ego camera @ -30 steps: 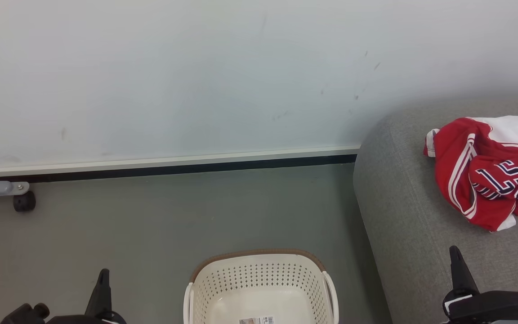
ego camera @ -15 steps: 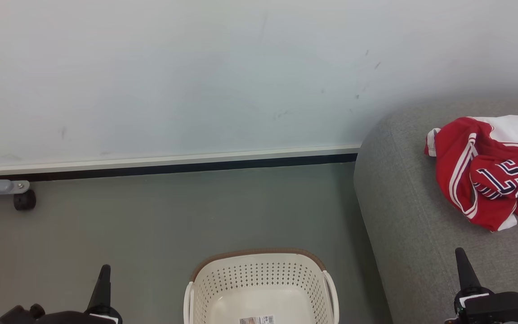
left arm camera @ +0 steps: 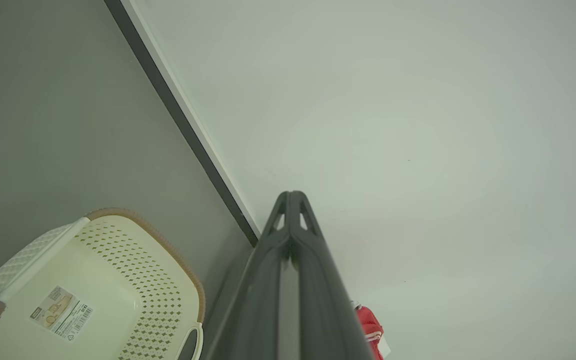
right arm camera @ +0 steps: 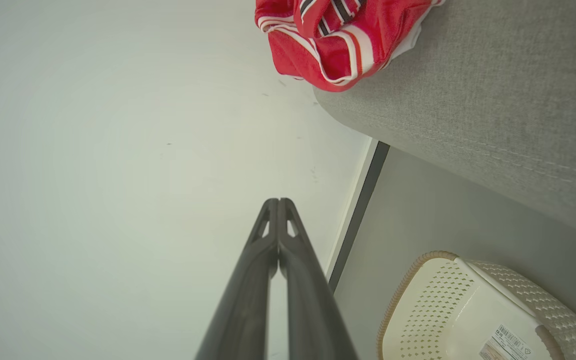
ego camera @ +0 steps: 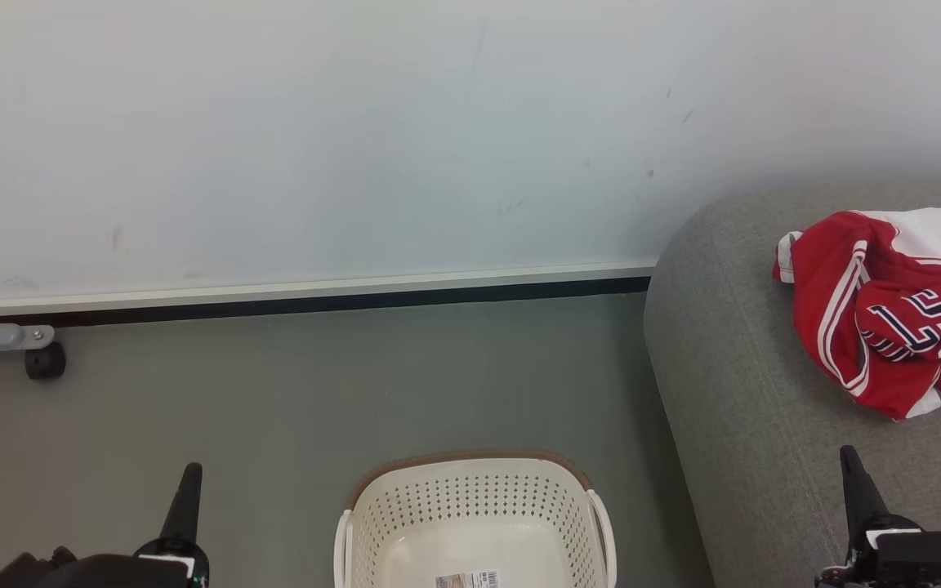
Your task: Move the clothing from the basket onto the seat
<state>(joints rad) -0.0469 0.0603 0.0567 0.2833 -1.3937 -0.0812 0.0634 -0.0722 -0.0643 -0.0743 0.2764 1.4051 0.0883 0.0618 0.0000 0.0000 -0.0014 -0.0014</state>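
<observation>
Grey floor point(ego camera: 274, 392) below a pale wall point(ego camera: 356, 147): the basket point(ego camera: 470, 498) stands beside the seat point(ego camera: 732, 392), where the clothing point(ego camera: 871, 318) lies bunched. The left gripper point(ego camera: 191, 469) and right gripper point(ego camera: 849, 453) are closed, holding nothing.

Head camera looks down from above; wrist cameras sit low.
All three face the wall point(ego camera: 356, 122) and share the basket point(ego camera: 470, 498) and clothing point(ego camera: 862, 327).

Grey-green floor point(ego camera: 274, 392) here, and the cream basket point(ego camera: 470, 498) stands right on it, upright, near the seat's point(ego camera: 748, 392) rounded left edge. The grey seat rests on the floor too. Up on its cushion, the red clothing point(ego camera: 871, 318) lies crumpled, back from that edge. A black caster point(ego camera: 45, 360) sits at the floor's far edge.
</observation>
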